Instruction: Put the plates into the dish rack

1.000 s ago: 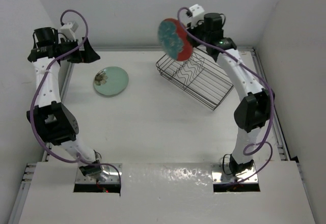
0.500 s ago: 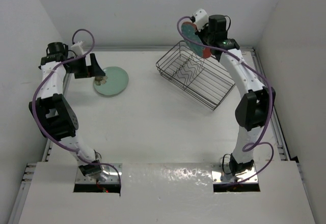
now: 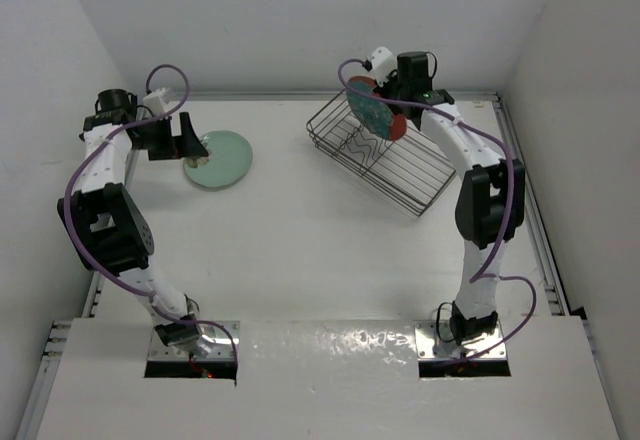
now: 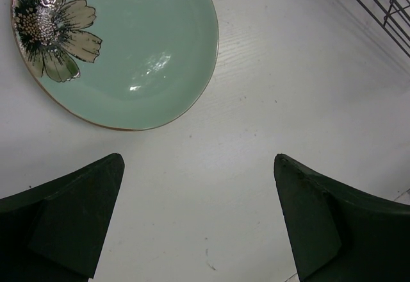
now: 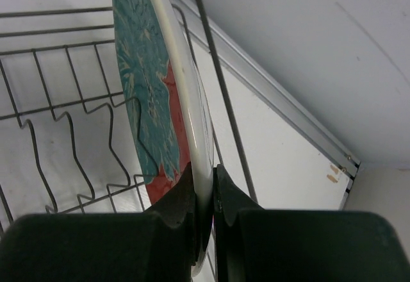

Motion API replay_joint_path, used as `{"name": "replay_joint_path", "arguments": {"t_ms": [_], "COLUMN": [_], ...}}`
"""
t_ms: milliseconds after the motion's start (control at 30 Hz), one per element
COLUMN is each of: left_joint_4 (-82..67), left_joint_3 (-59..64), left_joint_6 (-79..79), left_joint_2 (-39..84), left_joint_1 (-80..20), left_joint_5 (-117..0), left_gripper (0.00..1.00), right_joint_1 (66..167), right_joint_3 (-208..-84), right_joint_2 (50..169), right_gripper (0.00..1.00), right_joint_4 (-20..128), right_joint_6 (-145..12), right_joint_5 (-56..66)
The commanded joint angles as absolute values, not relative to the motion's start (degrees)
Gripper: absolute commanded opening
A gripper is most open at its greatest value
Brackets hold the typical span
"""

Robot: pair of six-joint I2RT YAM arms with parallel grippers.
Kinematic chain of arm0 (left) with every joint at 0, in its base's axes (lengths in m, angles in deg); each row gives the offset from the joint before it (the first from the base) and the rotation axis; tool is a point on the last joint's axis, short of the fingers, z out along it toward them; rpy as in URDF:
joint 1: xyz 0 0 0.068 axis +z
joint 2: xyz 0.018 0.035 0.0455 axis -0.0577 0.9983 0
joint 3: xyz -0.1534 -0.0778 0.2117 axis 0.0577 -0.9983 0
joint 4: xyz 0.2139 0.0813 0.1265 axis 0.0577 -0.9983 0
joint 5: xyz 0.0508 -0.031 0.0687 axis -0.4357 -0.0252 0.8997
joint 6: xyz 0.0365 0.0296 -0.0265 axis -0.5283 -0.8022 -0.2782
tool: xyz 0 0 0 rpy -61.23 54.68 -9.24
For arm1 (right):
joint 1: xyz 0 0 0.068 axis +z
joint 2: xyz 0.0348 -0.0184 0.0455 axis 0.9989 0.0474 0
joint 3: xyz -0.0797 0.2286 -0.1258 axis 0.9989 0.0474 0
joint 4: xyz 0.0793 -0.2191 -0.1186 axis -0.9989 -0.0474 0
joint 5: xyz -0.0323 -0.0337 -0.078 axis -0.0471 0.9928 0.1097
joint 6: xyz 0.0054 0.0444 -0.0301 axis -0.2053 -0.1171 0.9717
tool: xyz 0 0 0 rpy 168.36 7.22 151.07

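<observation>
Over the dish rack (image 3: 402,172), right end effector (image 5: 204,173) clamps red-rimmed plate (image 5: 148,96) upright; left end effector (image 4: 198,161) spread.

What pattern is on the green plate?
The plate bears one cream-and-dark flower near its rim; left wrist view.

Left arm (image 3: 100,175): white link shells, black joint housings.
Right arm (image 3: 480,180): same white links, a bulky black elbow block, a small green light near the wrist.
Cables (image 3: 68,205): purple, looping loosely along each arm.
Left gripper (image 4: 197,160): two dark wedge-shaped fingers with flat faces.
Right gripper (image 5: 204,173): black fingers tapering to narrow tips.
Wrist cameras (image 3: 378,58): small white boxes.
Bases (image 3: 190,348): shiny metal plates, with red lights glowing beneath.
</observation>
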State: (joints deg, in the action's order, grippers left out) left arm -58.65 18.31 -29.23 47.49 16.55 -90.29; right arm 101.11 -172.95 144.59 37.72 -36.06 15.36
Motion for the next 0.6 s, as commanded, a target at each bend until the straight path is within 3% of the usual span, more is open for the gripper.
{"name": "replay_joint_path", "arguments": {"t_ms": [0,367,500,533,567], "left_joint_4": [-57.08,-53.48,-50.84,-49.80,-49.35], "left_joint_3": [18.31,15.06,14.53,14.79,14.88], "left_joint_6": [-30.25,-29.03,-25.95,-25.08,-24.37], "left_joint_2": [44.84,47.30,49.58,50.03,50.55], "left_joint_1": [16.29,16.38,16.64,16.82,16.99], "left_joint_5": [-91.08,-87.57,-83.88,-82.14,-81.33], "left_gripper": [1.00,1.00,1.00,1.00,1.00], "right_joint_1": [100.82,97.31,97.22,97.22,97.22], "right_joint_3": [-173.97,-169.31,-169.22,-169.22,-169.30], "right_joint_2": [141.30,142.36,142.71,142.71,142.62], "right_gripper": [0.00,0.00,0.26,0.45,0.53], "right_joint_4": [49.22,53.44,53.36,53.18,53.09], "right_joint_6": [-35.24,-45.70,-45.70,-45.70,-45.88], "right_joint_5": [13.92,10.32,9.79,9.70,9.79]}}
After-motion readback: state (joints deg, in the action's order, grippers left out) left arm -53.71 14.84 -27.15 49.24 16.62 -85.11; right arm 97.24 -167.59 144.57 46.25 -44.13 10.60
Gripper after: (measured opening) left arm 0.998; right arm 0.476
